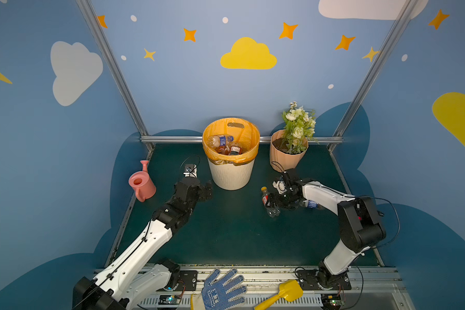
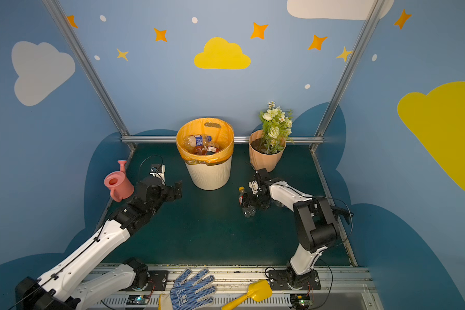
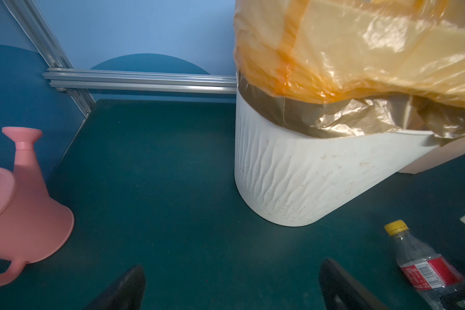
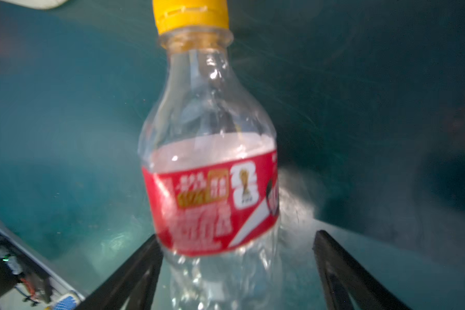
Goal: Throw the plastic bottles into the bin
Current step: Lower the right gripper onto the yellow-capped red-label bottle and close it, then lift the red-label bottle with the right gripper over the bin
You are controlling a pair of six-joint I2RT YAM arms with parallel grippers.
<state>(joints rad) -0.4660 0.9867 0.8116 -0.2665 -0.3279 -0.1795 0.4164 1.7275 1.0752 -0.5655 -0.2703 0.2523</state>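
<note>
A clear plastic bottle (image 4: 212, 188) with a yellow cap and red label lies on the green table right of the bin; it shows in both top views (image 1: 266, 200) (image 2: 242, 198). My right gripper (image 4: 236, 236) straddles its lower body, open: one finger touches the bottle and the other stands clear of it. A blue-labelled bottle (image 1: 310, 204) lies under the right arm. The cream bin (image 1: 231, 177) with its orange bag holds several bottles (image 1: 220, 140). Left of the bin, my left gripper (image 3: 232, 265) is open over bare table.
A pink watering can (image 1: 141, 183) stands at the left edge, close to the left arm. A peach flowerpot (image 1: 286, 158) with white flowers is behind the right gripper. A blue dotted glove (image 1: 222, 290) and a yellow scoop (image 1: 285, 294) lie on the front rail.
</note>
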